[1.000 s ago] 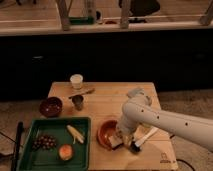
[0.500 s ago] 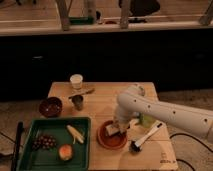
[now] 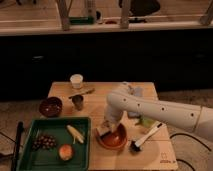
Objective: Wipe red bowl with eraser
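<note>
The red bowl (image 3: 115,140), shallow and orange-red, sits on the wooden table (image 3: 150,155) just right of the green tray. My gripper (image 3: 106,128) reaches down from the white arm (image 3: 150,110) onto the bowl's left side. It is shut on the eraser (image 3: 103,131), a small pale block that rests against the bowl's left inner rim. The arm hides part of the bowl's far edge.
A white-handled brush with a black head (image 3: 146,136) lies right of the bowl. The green tray (image 3: 30,150) holds grapes (image 3: 44,142), a banana (image 3: 75,133) and a round fruit (image 3: 65,151). A dark maroon bowl (image 3: 51,106), a metal cup (image 3: 78,102) and a white cup (image 3: 76,81) stand at the back left.
My gripper and the eraser have moved leftward across the bowl, from its right part to its left rim. The bowl and brush stayed in place.
</note>
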